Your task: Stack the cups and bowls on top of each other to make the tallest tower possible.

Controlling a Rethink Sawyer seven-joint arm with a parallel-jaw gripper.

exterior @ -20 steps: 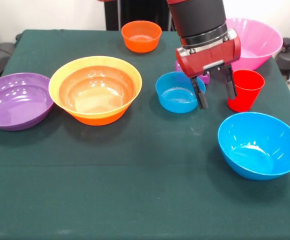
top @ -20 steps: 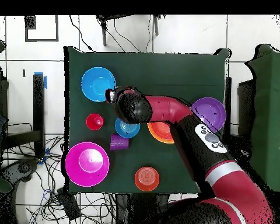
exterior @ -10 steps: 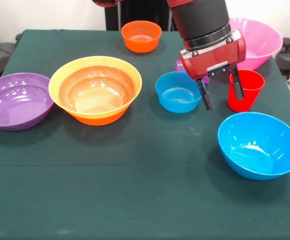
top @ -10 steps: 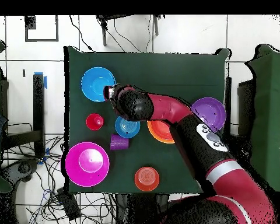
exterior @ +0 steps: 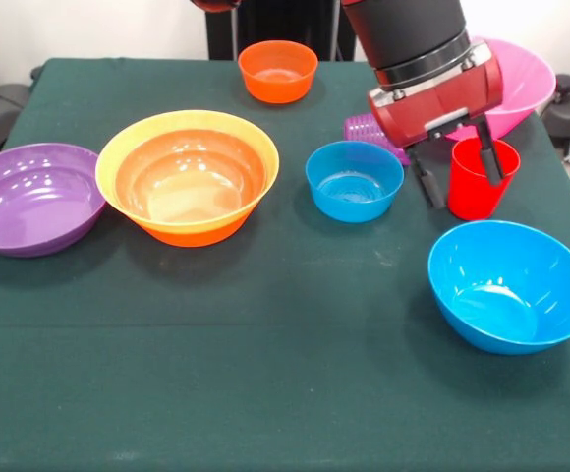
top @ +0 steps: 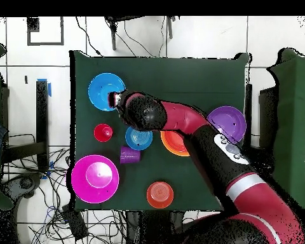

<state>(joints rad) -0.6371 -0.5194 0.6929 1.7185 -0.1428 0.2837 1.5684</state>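
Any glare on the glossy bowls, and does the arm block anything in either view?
Front view: bright glare patches inside the large orange plastic bowl, the shallow purple bowl and the large blue bowl; the gripper is in front of the red plastic cup, partly hiding it. Overhead view: the arm hides part of the orange bowl.

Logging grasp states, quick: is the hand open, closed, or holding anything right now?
Hand: open, holding nothing; its fingers are in the air near the rim of the large blue bowl.

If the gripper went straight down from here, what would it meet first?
Most likely the large blue bowl: the open gripper points down with the bowl's rim below its fingers, though depth is uncertain.
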